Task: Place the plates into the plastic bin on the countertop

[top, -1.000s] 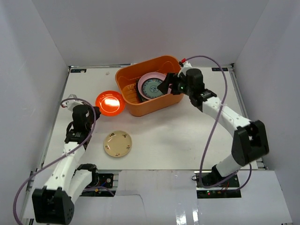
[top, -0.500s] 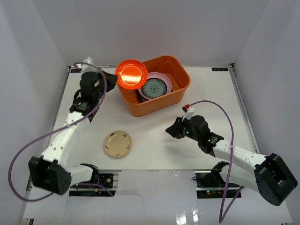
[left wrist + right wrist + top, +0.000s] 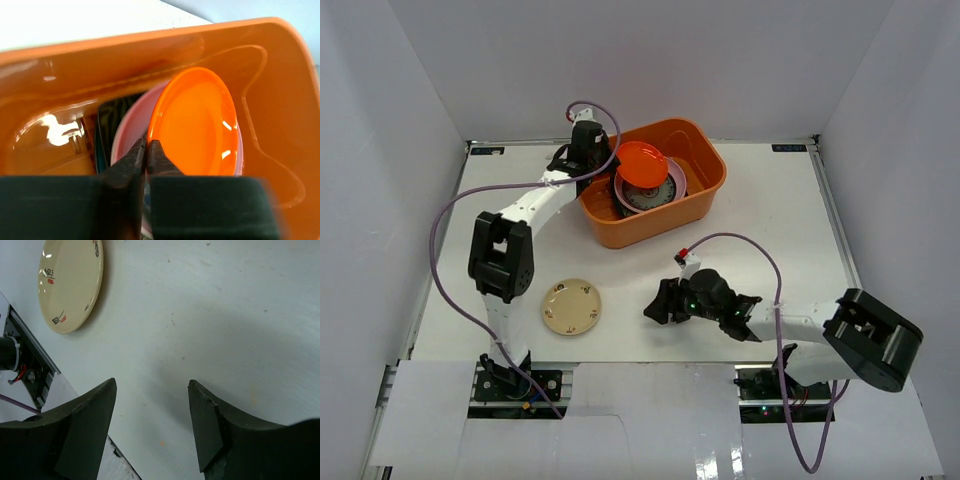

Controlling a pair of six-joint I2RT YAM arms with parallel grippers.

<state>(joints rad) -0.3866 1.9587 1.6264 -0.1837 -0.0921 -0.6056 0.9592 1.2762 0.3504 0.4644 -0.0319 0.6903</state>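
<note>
The orange plastic bin (image 3: 700,185) stands at the back of the white countertop (image 3: 770,250). My left gripper (image 3: 612,165) is shut on the rim of the round red-orange plate (image 3: 640,161), holding it over the pink plate (image 3: 672,187) and the blue-green patterned plate (image 3: 642,197) stacked in the bin. The left wrist view shows the gripper (image 3: 146,143) pinching the red-orange plate (image 3: 197,125) inside the bin (image 3: 270,75), with a black square plate (image 3: 107,120) beside the pink plate (image 3: 127,135). My right gripper (image 3: 652,305) is open and empty above the countertop, right of the beige plate (image 3: 571,306). The right wrist view shows the gripper (image 3: 152,385) and the beige plate (image 3: 70,282).
White walls bound the countertop on three sides. The front edge with its metal rail (image 3: 27,365) lies close to my right gripper. A purple cable (image 3: 770,275) loops over the right arm.
My left gripper carried the red-orange plate from the bin's left edge to over the stack inside. My right arm moved down and left toward the beige plate.
</note>
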